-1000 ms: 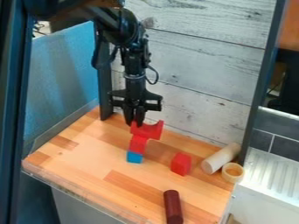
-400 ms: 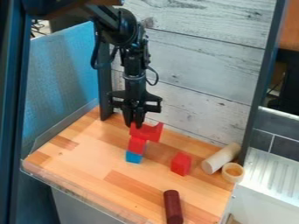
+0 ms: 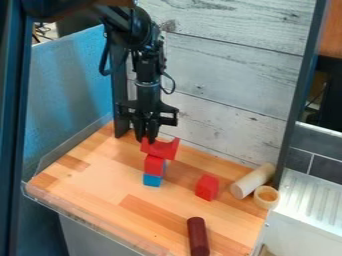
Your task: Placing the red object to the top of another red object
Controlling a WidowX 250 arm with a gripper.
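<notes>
The black gripper (image 3: 146, 139) hangs at the left centre, shut on the left end of a red arch-shaped block (image 3: 161, 149). Directly beneath the arch is a red cube (image 3: 154, 165), stacked on a blue block (image 3: 152, 180). The arch meets the cube's top in this view; whether its weight rests there I cannot tell. A sliver of blue shows behind the cube's right side. Another red block (image 3: 207, 187) stands apart, to the right of the stack.
A pale wooden cylinder (image 3: 252, 181) and a small round wooden piece (image 3: 266, 197) lie near the right edge of the wooden table (image 3: 100, 200). A dark red cylinder (image 3: 198, 236) lies at the front. A panelled wall rises behind.
My gripper has shifted left and slightly up with the red arch, which now sits more level and further left over the red cube. The cube and blue block have moved slightly left.
</notes>
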